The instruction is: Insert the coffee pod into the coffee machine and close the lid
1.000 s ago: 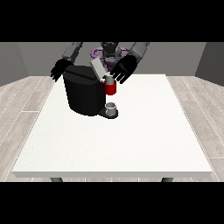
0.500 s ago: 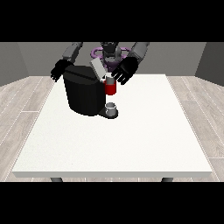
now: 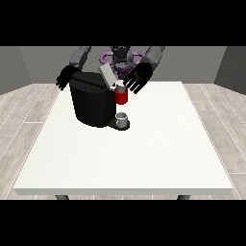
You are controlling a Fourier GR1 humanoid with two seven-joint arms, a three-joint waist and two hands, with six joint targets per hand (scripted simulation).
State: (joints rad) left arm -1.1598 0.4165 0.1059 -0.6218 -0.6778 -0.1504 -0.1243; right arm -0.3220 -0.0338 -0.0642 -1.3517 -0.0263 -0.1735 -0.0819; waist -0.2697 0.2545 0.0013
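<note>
Lid [image 3: 107, 74] stood raised on the machine [image 3: 93, 103], so closing remained. The hand at the view's right [image 3: 138, 79] hovered with spread fingers near the red top [image 3: 121, 97]; the hand at the view's left [image 3: 64, 79] hung relaxed, and the pod could not be made out.

we see white table [image 3: 144, 153] with black coffee machine [image 3: 91, 103] toward its far left part; grey lid [image 3: 107, 75] tilted up above machine's front; red section [image 3: 122, 97] at machine's front, small grey cup [image 3: 122, 118] on its base below; hand at view's right [image 3: 138, 78] beside lid, fingers spread, pointing down toward red section; hand at view's left [image 3: 64, 78] behind machine's far corner, fingers hanging relaxed
</note>
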